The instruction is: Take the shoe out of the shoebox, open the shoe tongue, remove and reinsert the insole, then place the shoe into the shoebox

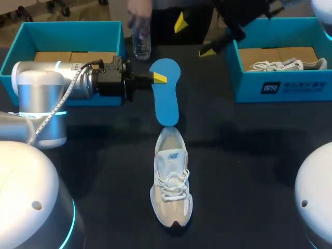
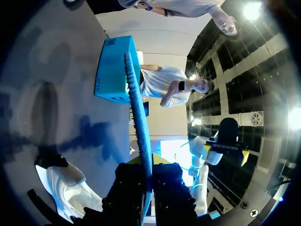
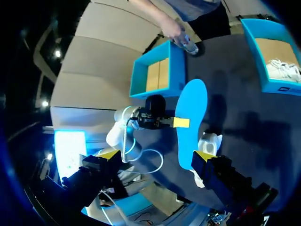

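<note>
Sitting at 6 o'clock on the dark table (image 1: 249, 155), the pale shoe (image 1: 171, 187) lies upright with its toe toward the near edge and its heel pointing to 12 o'clock, laces tied across the top. Just past the heel, the blue insole (image 1: 166, 93) stretches on toward 12 o'clock, narrow end at the shoe's collar and broad end farther off; whether it touches the shoe cannot be told. The left gripper (image 1: 160, 78) comes in from 9 o'clock and is clamped on the insole's edge. The left wrist view shows the insole (image 2: 138, 117) edge-on, pinched between both fingers, with the shoe (image 2: 66, 188) lower and to one side.

At 10 o'clock stands the left shoebox (image 1: 67, 28), blue with a bare cardboard floor. At 2 o'clock the right shoebox (image 1: 301, 85) holds a second shoe (image 1: 275, 65). Between the boxes, near 1 o'clock, the right gripper (image 1: 193, 37) hangs above the table with its yellow tips well apart and nothing between them. At 12 o'clock, on the far edge, a person's hand (image 1: 139, 15) grips a clear bottle (image 1: 141, 44) standing on the table.
</note>
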